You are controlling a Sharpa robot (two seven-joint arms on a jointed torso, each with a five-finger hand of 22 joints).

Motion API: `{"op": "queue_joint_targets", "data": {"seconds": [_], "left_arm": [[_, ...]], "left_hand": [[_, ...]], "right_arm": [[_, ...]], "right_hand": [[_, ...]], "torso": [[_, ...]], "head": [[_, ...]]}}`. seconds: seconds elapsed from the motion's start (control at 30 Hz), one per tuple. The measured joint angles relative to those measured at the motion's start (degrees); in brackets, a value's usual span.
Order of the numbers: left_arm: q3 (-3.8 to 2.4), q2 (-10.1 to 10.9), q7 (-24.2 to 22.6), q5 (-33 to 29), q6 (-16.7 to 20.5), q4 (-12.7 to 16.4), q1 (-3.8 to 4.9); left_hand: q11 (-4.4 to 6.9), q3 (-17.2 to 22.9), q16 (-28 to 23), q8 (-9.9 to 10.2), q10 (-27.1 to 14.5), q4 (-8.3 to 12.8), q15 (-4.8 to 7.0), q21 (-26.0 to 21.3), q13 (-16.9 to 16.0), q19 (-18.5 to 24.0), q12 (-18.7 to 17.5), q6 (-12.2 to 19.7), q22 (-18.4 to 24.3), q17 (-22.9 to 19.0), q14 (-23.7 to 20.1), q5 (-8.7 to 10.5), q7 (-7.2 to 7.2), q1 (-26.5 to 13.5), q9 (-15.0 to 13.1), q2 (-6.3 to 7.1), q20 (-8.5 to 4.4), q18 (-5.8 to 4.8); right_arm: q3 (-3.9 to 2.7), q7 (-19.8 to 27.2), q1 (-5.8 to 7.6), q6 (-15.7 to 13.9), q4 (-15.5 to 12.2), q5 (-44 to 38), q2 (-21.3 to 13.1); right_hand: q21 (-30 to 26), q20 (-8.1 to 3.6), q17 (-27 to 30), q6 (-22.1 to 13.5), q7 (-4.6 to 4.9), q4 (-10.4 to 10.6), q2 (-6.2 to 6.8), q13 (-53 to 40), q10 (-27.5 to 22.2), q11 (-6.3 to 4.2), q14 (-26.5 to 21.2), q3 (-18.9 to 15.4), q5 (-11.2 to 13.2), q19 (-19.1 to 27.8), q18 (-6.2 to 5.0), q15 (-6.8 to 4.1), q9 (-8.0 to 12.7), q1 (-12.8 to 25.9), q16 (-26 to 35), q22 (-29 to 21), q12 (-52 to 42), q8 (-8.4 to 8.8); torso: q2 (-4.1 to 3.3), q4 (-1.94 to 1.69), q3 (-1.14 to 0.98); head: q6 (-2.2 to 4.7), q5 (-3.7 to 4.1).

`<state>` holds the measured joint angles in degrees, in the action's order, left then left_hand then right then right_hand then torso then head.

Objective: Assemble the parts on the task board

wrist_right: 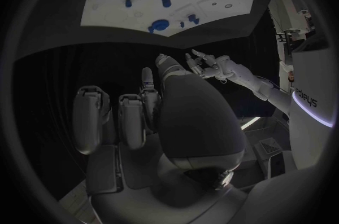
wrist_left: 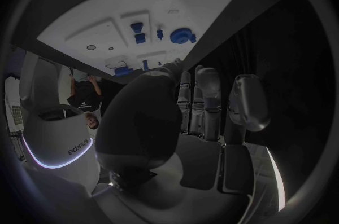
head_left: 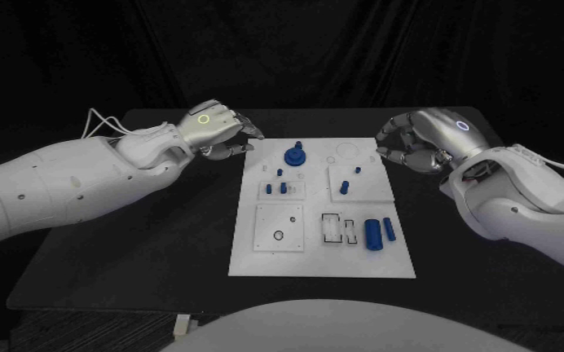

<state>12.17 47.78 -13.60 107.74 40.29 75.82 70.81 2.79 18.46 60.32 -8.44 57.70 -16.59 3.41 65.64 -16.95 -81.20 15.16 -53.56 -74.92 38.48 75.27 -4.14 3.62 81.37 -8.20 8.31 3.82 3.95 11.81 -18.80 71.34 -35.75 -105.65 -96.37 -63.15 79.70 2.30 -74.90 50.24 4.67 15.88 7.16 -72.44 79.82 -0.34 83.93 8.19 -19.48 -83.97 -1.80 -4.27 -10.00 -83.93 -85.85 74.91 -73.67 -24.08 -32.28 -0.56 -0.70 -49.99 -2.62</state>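
- Left hand (head_left: 215, 128): hovering over the black table (head_left: 141, 230) just off the task board's far-left corner, apart from the board; fingers curling inward with nothing visible between them, grasping nothing.
- Task board (head_left: 319, 266): white plate lying flat at the middle of the table, between the two hands.
- Round blue part (head_left: 295, 155): the largest-headed piece, standing near the board's far edge, left of the board's centre line.
- Small blue pegs (head_left: 279, 187): a cluster standing in the board's left-middle panel, nearer the robot than the round part.
- Blue peg (head_left: 345, 186): standing in the board's right-middle panel.
- Black ring (head_left: 279, 235): lying in the board's near-left panel.
- Blue cylinder (head_left: 372, 234): lying flat in the board's near-right area, a slimmer blue pin (head_left: 389, 229) lying just beside it toward the board's right edge.
- Right hand (head_left: 420, 142): hovering just off the task board's far-right corner, not touching it; fingers bending inward, clenching nothing that can be seen.
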Motion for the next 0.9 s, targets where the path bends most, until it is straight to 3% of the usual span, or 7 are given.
{"op": "queue_joint_targets", "data": {"seconds": [0.17, 0.23, 0.33, 0.4, 0.47, 0.6, 0.9], "left_arm": [[0.03, 4.9, -1.2, -1.6, 5.1, 4.9, 0.42], [0.04, 6.6, -2.6, -6.2, 5.6, 6.7, 0.53], [0.06, 7.7, -6.8, -18.0, 3.4, 7.7, 0.59], [0.06, 7.7, -9.8, -26.0, -0.2, 7.7, 0.57], [0.02, 7.3, -13.0, -35.1, -5.2, 7.7, 0.17], [0.1, 6.3, -17.6, -52.2, -14.5, 6.9, -1.2], [0.13, 5.1, -22.1, -87.4, -27.1, 4.8, -3.14]], "left_hand": [[0.6, 3.5, -7.5, 1.0, -2.8, -0.1, -1.41, -12.2, -0.5, 6.0, 2.1, -1.0, 0.0, -8.4, -6.4, 1.08, 0.34, -10.8, 1.1, 0.06, 0.72, 1.64], [-1.48, 3.9, -12.5, 2.5, -6.9, 0.1, -1.11, -31.7, 0.4, 18.6, 0.4, 0.2, 0.4, -9.8, -14.6, 1.16, -1.24, -15.5, 1.8, 0.15, 1.48, 4.53], [-5.01, 3.2, -23.4, 4.6, -15.3, -0.2, -4.76, -45.6, 2.3, 32.1, -3.6, 3.3, 2.6, -13.2, -30.9, 1.3, -4.35, -17.8, 2.9, 3.8, 2.51, 4.44], [-5.13, -2.3, -35.6, 3.9, -26.8, -0.7, -7.2, -56.5, 5.3, 50.5, -8.7, 10.8, 6.6, -18.0, -50.4, 0.71, -6.05, -13.7, 4.3, 4.59, 2.65, 2.54], [-3.0, -11.2, -52.4, 5.3, -41.6, 0.5, -5.8, -61.5, 10.3, 70.5, -11.7, 21.9, 26.1, -31.0, -68.5, -5.3, -5.32, -18.1, 5.1, -1.61, 2.11, 2.16], [-2.46, -18.0, -60.0, 5.8, -51.5, 0.0, -5.28, -64.0, 13.7, 79.5, -12.1, 30.4, 51.5, -38.1, -74.9, -6.67, -4.83, -16.6, 5.7, -8.72, 4.56, 5.45], [-0.98, -24.2, -60.1, 6.0, -55.0, -0.4, -5.99, -64.4, 15.2, 80.4, -8.5, 32.4, 64.9, -38.4, -75.3, -17.32, -4.12, -5.8, 5.8, -14.27, 5.07, 5.85]], "right_arm": [[0.02, 1.1, 2.31, 0.0, 2.4, -0.6, 1.6], [0.06, 1.8, 2.84, 0.1, 5.1, -1.1, 3.5], [0.03, 2.9, 3.18, 0.9, 8.9, -2.1, 6.5], [0.02, 3.5, 3.17, 2.1, 11.1, -2.8, 8.2], [0.02, 4.0, 2.94, 4.1, 13.4, -3.5, 9.9], [0.06, 4.9, 2.21, 8.6, 16.7, -4.5, 12.8], [0.08, 6.3, 1.15, 16.2, 20.9, -5.7, 16.5]], "right_hand": [[-2.8, -0.09, 0.0, 4.7, 0.5, 0.6, 1.28, 35.0, -15.7, 0.65, 0.1, 2.9, 1.7, 0.0, -0.49, 0.56, 1.7, -3.0, 1.4, 0.0, 36.3, 4.63], [-3.5, 0.55, 0.2, 5.3, 1.12, 0.6, 2.03, 40.5, -17.6, 1.28, 0.1, 4.1, 2.7, 0.3, -0.49, 1.45, 2.1, -3.7, 1.7, 0.0, 43.9, 6.27], [-4.8, 1.98, 0.9, 4.6, 1.91, 0.4, 3.16, 48.0, -19.4, 2.89, 0.1, 5.3, 4.6, 0.8, -0.52, 2.82, 3.0, -4.8, 2.2, 0.0, 53.2, 9.35], [-5.4, 2.65, 1.4, 4.8, 2.05, 0.3, 3.73, 51.1, -19.6, 3.79, 0.1, 5.5, 5.5, 1.2, -1.36, 3.27, 3.3, -5.4, 2.2, 0.0, 56.5, 10.61], [-6.5, 2.94, 2.1, 5.2, 2.07, 0.2, 3.58, 53.2, -20.8, 4.39, 0.1, 6.2, 9.5, 1.5, -1.36, 3.63, 3.6, -6.3, 2.7, 0.0, 58.8, 11.54], [-7.4, 2.6, 1.7, 5.3, 2.1, 0.5, 4.86, 55.3, -23.3, 4.36, 0.1, 7.6, 13.8, 1.8, -1.36, 2.78, 4.0, -5.1, 2.7, 0.0, 60.7, 13.28], [-7.4, 2.28, 0.5, 4.2, 1.07, -0.7, 6.25, 56.9, -25.8, 4.45, 0.1, 10.1, 7.7, 1.7, -1.36, 2.78, 4.4, -3.7, 2.4, 0.0, 60.9, 15.11]], "torso": [[0.04, 0.0, 0.01], [0.01, 0.01, 0.01], [0.01, 0.0, 0.02], [0.0, -0.01, 0.04], [-0.03, -0.04, 0.07], [-0.04, -0.12, 0.16], [-0.19, -0.23, 0.13]], "head": [[0.0, 0.29], [0.0, 0.37], [0.0, 0.16], [0.0, -0.07], [0.0, -0.19], [0.0, -0.4], [0.0, -0.7]]}}
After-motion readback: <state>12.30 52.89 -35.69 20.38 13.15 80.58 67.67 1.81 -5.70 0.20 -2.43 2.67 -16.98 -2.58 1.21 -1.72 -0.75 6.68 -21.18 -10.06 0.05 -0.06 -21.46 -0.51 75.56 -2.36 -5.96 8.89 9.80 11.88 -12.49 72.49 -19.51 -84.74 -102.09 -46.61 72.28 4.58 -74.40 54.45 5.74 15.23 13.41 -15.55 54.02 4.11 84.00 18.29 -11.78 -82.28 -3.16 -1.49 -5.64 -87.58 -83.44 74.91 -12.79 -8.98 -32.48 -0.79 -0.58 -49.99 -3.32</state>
